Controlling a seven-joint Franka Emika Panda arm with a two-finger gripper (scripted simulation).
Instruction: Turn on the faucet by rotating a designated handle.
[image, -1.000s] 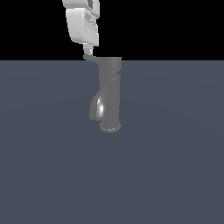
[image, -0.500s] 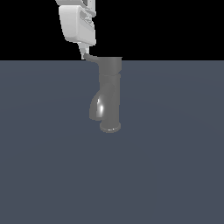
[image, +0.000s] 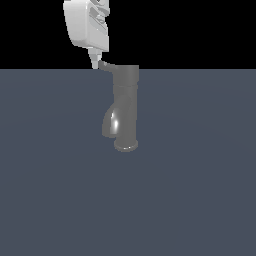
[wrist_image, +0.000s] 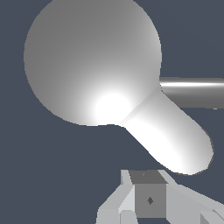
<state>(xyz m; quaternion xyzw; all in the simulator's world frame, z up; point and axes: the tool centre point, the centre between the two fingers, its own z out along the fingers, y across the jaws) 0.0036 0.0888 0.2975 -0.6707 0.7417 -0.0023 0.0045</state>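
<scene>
The faucet (image: 126, 107) stands upright on the flat grey-blue desk (image: 200, 190), a little toward the exterior view's left of centre and in the upper half of that view. Its flared round base sits flush on the desk. A short curved spout (image: 111, 121) leaves the body toward the exterior view's left and bends down; it carries a bright highlight. The handle (image: 106, 65) is a thin dark lever projecting from the top cap toward the exterior view's left, tilted slightly upward at its free end.

The tool (image: 94, 61) hangs from above, its white body at the top edge of the exterior view. Its fingertips come down to the free end of the handle and appear to touch it or stand just beside it; contact cannot be confirmed at this resolution. Whether the fingers are apart or together cannot be told from either view.

In the wrist view the faucet (wrist_image: 92, 61) is seen from above as a large pale round cap, with the handle (wrist_image: 168, 135) running off it as a rounded lobe. A grey bar (wrist_image: 192, 92) crosses behind the lobe; it is probably the spout. The tool (wrist_image: 148, 199) shows as pale finger blocks close to the lobe's end.

No brand, label or writing is legible on any surface.
</scene>
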